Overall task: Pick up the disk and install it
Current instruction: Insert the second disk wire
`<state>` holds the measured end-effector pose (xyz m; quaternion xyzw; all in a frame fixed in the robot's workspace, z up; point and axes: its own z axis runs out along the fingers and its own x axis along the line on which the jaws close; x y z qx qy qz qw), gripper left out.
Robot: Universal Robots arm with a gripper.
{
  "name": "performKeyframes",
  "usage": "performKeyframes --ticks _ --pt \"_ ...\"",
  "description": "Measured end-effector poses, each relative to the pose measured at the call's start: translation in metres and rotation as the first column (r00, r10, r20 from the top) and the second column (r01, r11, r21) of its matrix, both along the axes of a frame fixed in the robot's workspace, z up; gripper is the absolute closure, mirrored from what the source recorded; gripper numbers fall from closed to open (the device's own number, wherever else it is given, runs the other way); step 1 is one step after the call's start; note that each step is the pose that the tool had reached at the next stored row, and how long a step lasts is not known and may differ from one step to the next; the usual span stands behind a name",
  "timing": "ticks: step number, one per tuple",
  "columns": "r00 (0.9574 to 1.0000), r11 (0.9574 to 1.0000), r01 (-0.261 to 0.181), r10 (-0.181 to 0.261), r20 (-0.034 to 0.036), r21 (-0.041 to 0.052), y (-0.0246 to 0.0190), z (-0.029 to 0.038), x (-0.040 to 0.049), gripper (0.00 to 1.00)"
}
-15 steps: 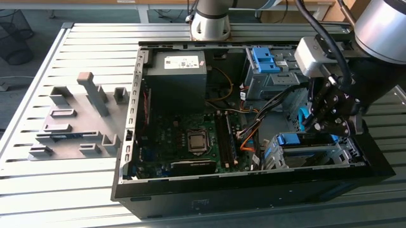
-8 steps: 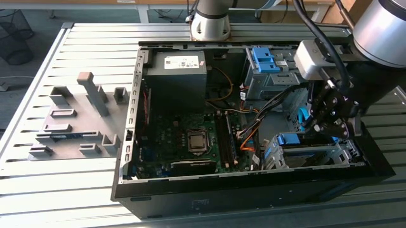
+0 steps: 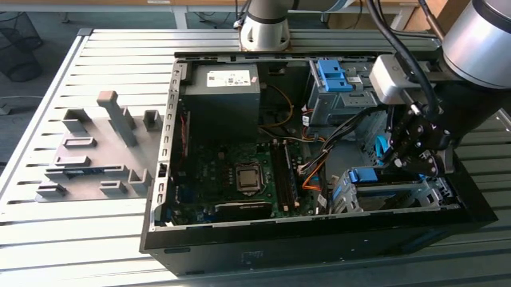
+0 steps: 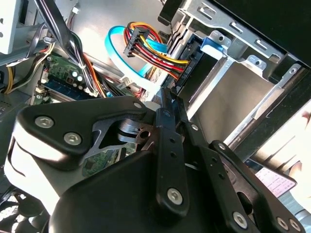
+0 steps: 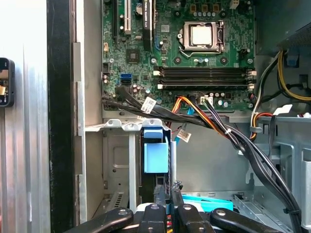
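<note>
Workshop, slatted metal bench (image 3: 96,45), opened computer case (image 3: 164,179)

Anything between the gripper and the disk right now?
Nothing visible. The silver metal disk with blue plastic rails sits in the grey metal drive cage directly ahead of the gripper. The black cable bundle crosses beyond the cage, not between.

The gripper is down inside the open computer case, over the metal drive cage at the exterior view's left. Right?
Not quite. In the exterior view the gripper is inside the open computer case, but over the metal drive cage at that view's right, not its left.
</note>
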<state>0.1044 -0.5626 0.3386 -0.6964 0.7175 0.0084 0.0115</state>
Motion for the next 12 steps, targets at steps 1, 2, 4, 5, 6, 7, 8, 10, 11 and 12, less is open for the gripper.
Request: performKeyframes --ticks 1,2,4,5,6,7,8,10,11,12 --pt "1.0 1.0 0.0 0.0 0.0 0.0002 0.0 -0.0004 0.0002 0.84" --pt "1.0 1.0 0.0 0.0 0.0 0.0002 0.0 -0.0008 0.0003 0.84" --pt "1.0 1.0 0.0 0.0 0.0 0.0004 0.0 -0.0018 0.0007 0.84" --pt "1.0 1.0 0.0 0.0 0.0 0.0003 0.0 -0.0023 0.0008 0.84" --pt "1.0 1.0 0.0 0.0 0.0 0.0001 0.0 -0.0026 0.0011 0.84" --pt "1.0 1.0 0.0 0.0 0.0 0.0 0.0 -0.0029 0.0013 0.84" --pt "1.0 1.0 0.0 0.0 0.0 0.0001 0.0 -0.0032 0.0015 0.84" --pt "1.0 1.0 0.0 0.0 0.0 0.0002 0.0 -0.0037 0.0019 0.84" --pt "1.0 1.0 0.0 0.0 0.0 0.0001 -0.0001 -0.0039 0.0021 0.84" --pt "1.0 1.0 0.0 0.0 0.0 0.0001 -0.0001 -0.004 0.0021 0.84"
